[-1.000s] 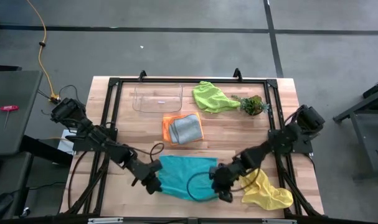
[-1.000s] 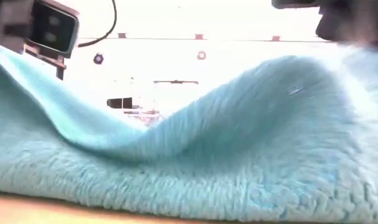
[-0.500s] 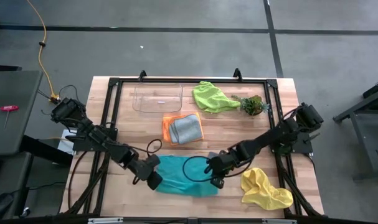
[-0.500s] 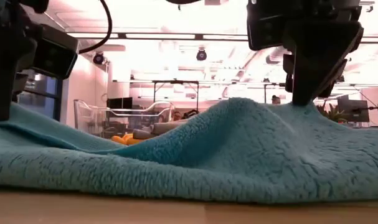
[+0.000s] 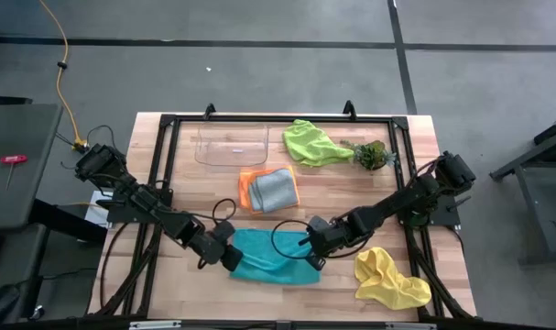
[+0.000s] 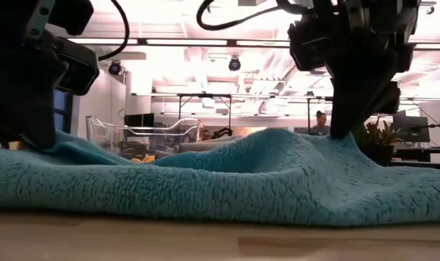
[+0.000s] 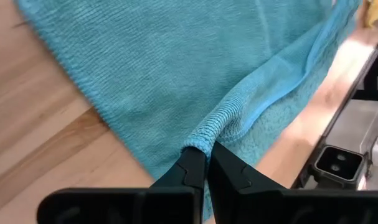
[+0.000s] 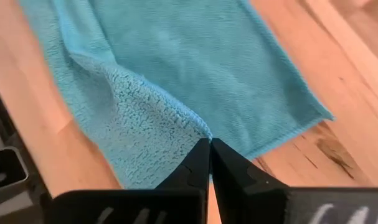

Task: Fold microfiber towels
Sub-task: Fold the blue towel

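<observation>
Wooden table, teal towel at six o'clock: your left gripper and right gripper each pinch a corner mid-fold, so next lay the edges square before you let go.

The teal towel is fuzzy, looped cloth with a smoother stitched hem. Under it, the table is pale, matt grained wood. The far tray is clear, glossy plastic.
</observation>
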Robot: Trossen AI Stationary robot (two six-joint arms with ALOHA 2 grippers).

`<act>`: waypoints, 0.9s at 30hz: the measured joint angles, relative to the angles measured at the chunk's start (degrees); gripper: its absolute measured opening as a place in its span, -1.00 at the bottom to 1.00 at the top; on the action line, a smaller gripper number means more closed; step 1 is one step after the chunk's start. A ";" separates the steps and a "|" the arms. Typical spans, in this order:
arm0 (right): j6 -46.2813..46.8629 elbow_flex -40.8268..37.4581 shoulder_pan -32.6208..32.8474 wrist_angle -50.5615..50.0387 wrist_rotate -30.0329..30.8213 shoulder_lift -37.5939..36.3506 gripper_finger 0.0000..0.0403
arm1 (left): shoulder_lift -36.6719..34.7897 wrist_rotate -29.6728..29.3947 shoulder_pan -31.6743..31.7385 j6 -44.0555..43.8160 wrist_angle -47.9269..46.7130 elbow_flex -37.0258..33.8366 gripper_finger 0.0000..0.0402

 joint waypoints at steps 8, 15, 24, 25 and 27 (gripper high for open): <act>6.92 0.00 0.77 -3.32 4.34 0.00 -1.00 | 0.02 -2.50 -1.20 -3.60 -2.37 0.00 -1.00; 13.02 0.00 0.72 -4.84 7.33 0.00 -1.00 | -2.03 -8.61 -1.12 -5.91 -3.64 0.02 -1.00; 18.80 0.00 0.70 -8.85 10.65 0.00 -1.00 | -4.24 -13.83 -1.16 -10.72 -11.65 -0.02 -1.00; 18.83 0.00 0.70 -9.00 11.26 0.00 -1.00 | -4.26 -13.82 -1.18 -10.61 -11.54 -0.02 -1.00; 18.82 0.00 0.70 -8.95 11.75 0.00 -1.00 | -4.26 -13.77 -1.18 -10.57 -11.44 0.00 -1.00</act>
